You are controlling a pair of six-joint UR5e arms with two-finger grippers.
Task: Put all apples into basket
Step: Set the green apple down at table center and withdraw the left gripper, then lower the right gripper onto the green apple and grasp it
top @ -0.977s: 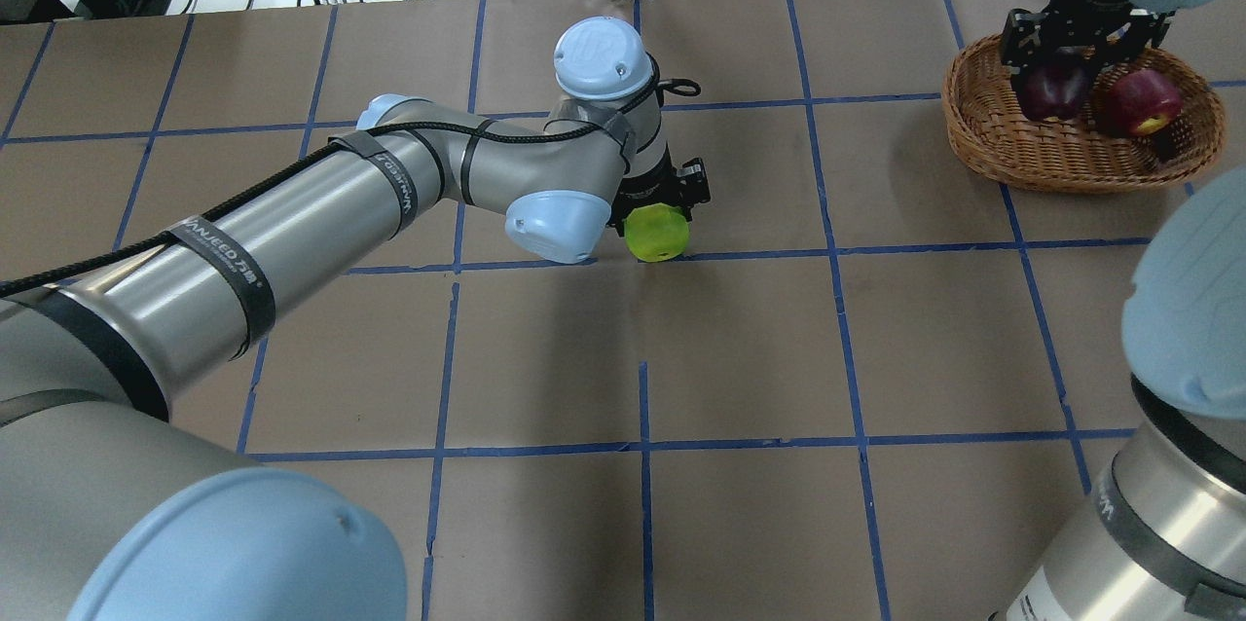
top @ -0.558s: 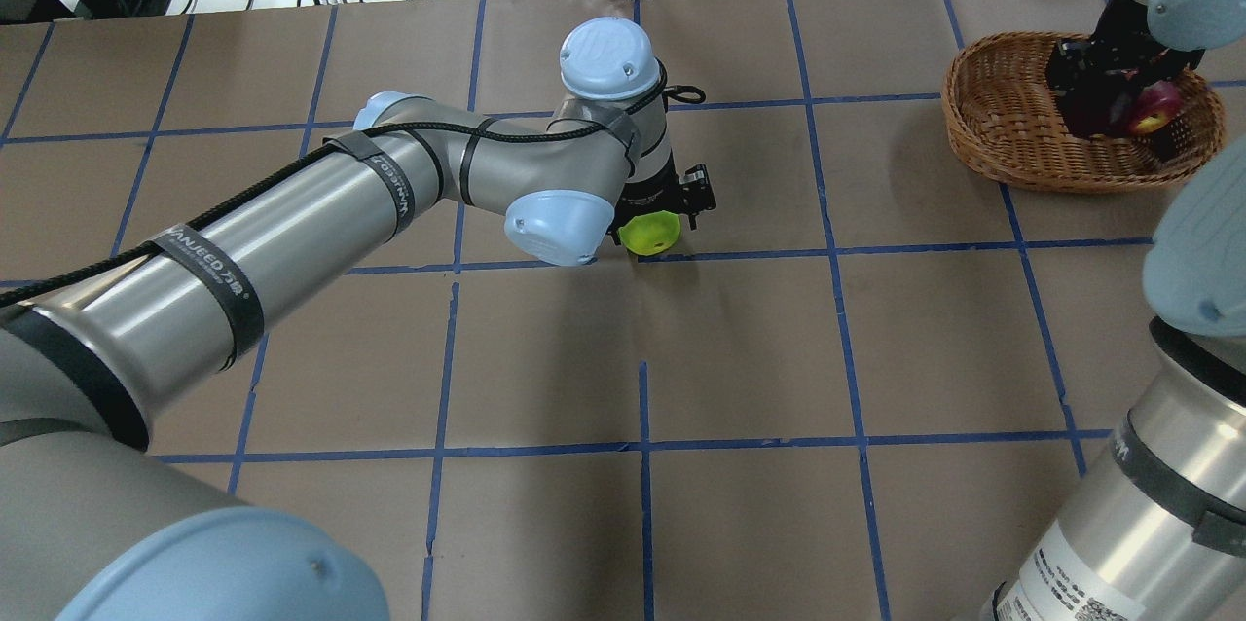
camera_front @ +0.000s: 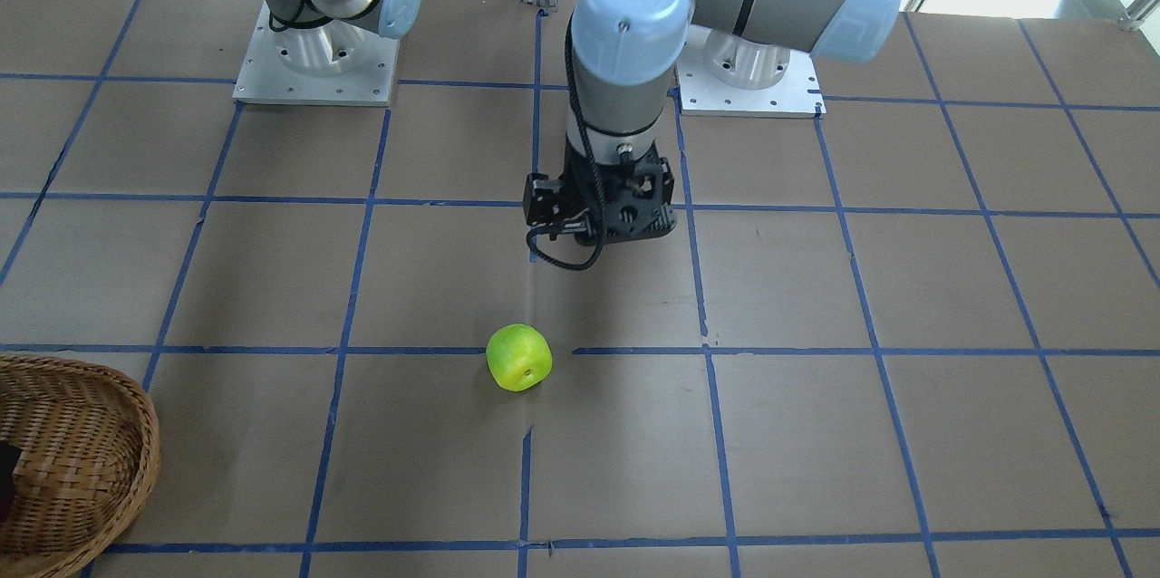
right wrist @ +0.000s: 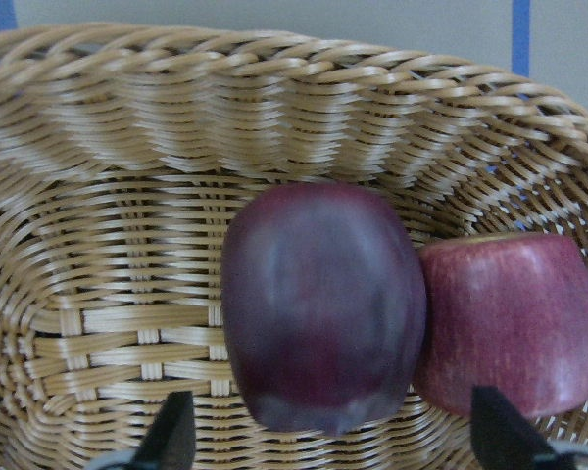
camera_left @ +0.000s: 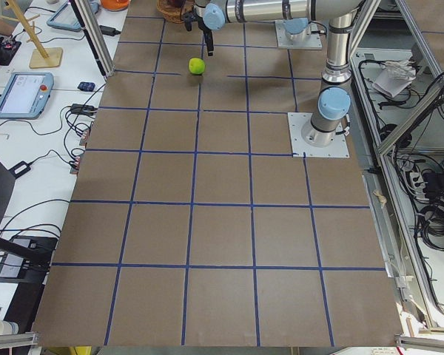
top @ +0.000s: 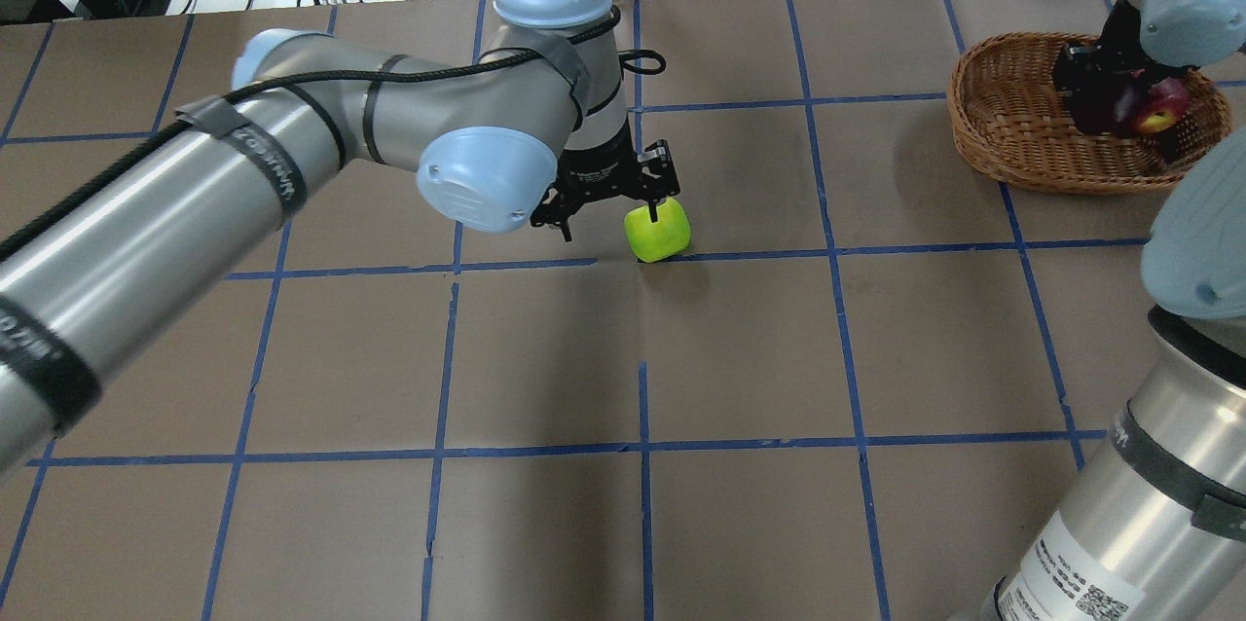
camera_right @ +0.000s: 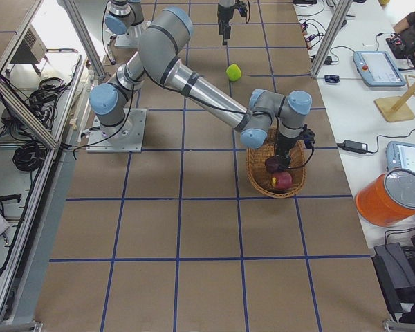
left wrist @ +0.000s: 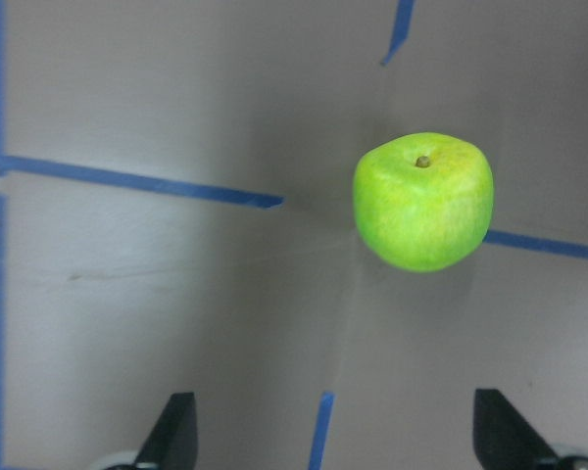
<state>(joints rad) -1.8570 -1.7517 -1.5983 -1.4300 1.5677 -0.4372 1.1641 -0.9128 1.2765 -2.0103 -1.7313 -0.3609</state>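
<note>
Your left wrist camera showed you what the overhead one hid: the left gripper [left wrist: 333, 436] stood with its fingers [left wrist: 171, 431] spread wide and nothing between them. The bright lime-green apple [left wrist: 423, 201] lay ahead of the tips, apart from both. From overhead one finger overlapped that apple's upper edge, so contact could not be judged there. The front-facing camera settled it for you, with the apple alone on the brown paper-covered table [camera_front: 906, 288], on a blue tape line [camera_front: 408, 350] and clear of the gripper. The apple was smooth and a little blocky, with a small brown stem stub in a shallow dimple. Your right wrist camera showed the right gripper [right wrist: 333, 436] with its fingers parted as well, above the shallow oval basket of woven light-brown wicker [right wrist: 127, 196]. There the dark maroon-purple apple [right wrist: 318, 304] and the red apple [right wrist: 510, 323] lay touching side by side, neither one pinched. Only the overhead view gave you the red one's yellowish patch, and the front-facing view caught just one end of the basket, well apart from the green apple.
</note>
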